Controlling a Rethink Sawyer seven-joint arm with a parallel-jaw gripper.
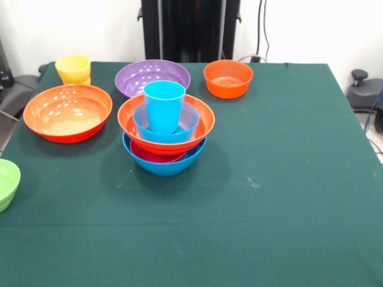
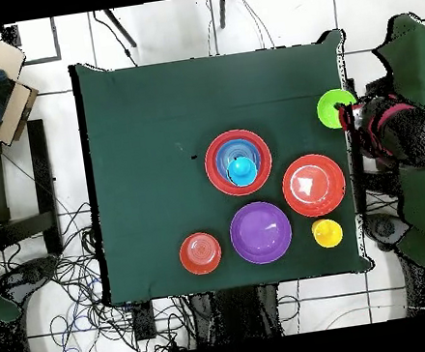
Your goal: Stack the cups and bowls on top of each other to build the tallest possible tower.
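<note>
While no gripper was seen in the front view, the yellow cup [image 1: 73, 69] was judged light, stiff and slippery, best taken at its rim.

You see dark green tablecloth [image 1: 287, 179], plain, few pale specks. Stack colours, bottom up: blue bowl [image 1: 164, 164], magenta bowl [image 1: 152, 156], orange bowl [image 1: 200, 122], lighter blue bowl [image 1: 188, 122], sky blue cup [image 1: 164, 104] on top. Loose pieces: purple bowl [image 1: 143, 76], glossy with pale highlights; large orange bowl [image 1: 67, 112], yellowish sheen inside; small orange bowl [image 1: 228, 78]; yellow cup [image 1: 73, 69]; lime green bowl [image 1: 7, 182] at edge. Overhead, you get stack as red-orange ring round blue centre [image 2: 239, 161]. Robot arm [image 2: 401, 133] beside table: dark with red-pink markings.
</note>
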